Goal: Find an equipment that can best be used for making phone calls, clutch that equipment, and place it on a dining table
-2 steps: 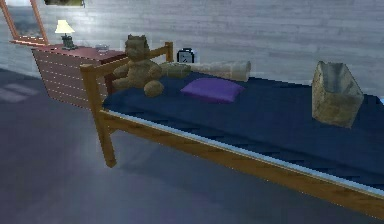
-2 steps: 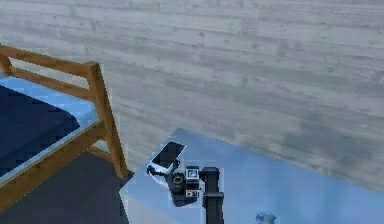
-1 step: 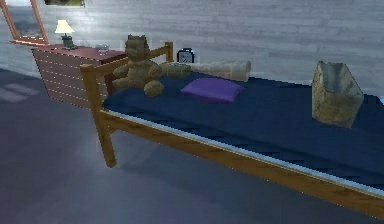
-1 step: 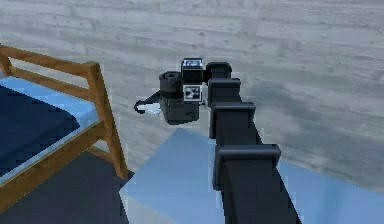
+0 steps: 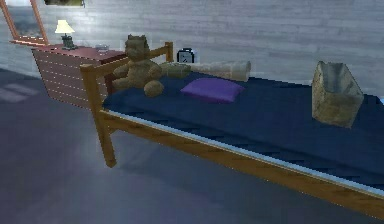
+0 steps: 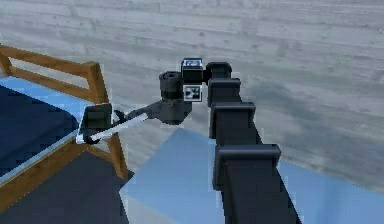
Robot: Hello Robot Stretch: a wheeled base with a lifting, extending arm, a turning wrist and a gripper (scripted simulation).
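Phone, a dark flat rectangular slab with a pale edge (image 6: pixel 97 118), hangs at the far end of the gripper (image 6: pixel 92 131) in the arm side view, clear of the floor and just in front of the corner post of the brown wooden bed frame (image 6: pixel 106 120). The gripper holds the phone; how its fingers stand cannot be told. The dark square arm (image 6: pixel 240 150) rises from the bottom edge, with two white marked squares (image 6: pixel 192 82) at its end. In the forward view, the bed's dark blue mattress (image 5: pixel 270 118) carries a brown teddy bear (image 5: pixel 138 65), a flat purple pillow (image 5: pixel 213 89) and a tan open box (image 5: pixel 336 93). A reddish slatted dresser (image 5: pixel 62 75) beside the bed bears a small pale-shaded lamp (image 5: pixel 65 32).
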